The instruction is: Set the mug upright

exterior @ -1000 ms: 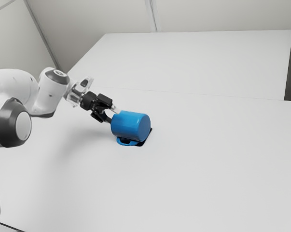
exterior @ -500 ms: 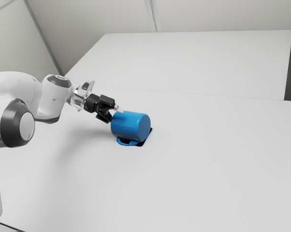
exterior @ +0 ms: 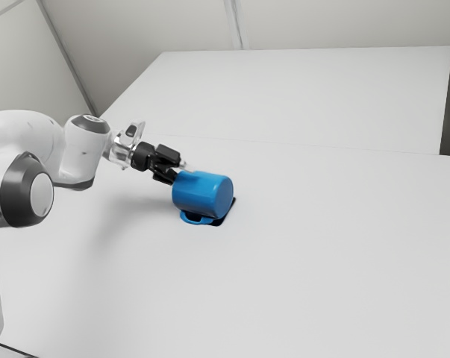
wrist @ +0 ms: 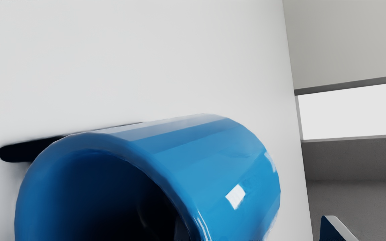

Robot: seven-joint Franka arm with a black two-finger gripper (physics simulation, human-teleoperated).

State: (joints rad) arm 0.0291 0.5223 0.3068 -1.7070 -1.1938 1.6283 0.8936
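Blue mug (exterior: 202,194), one, on its side, mouth towards my gripper (exterior: 181,173), open and empty. Probably light, rigid, slick; best grasped by the rim (wrist: 183,199) nearest me.

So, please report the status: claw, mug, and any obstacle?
Claw open. Mug on its side, mouth toward claw. Dark patch beneath, nature unclear.

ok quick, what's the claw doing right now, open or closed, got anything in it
Claw: open, holding nothing; it is at the tipped mug, with a visible fingertip standing clear of the mug's outer side.
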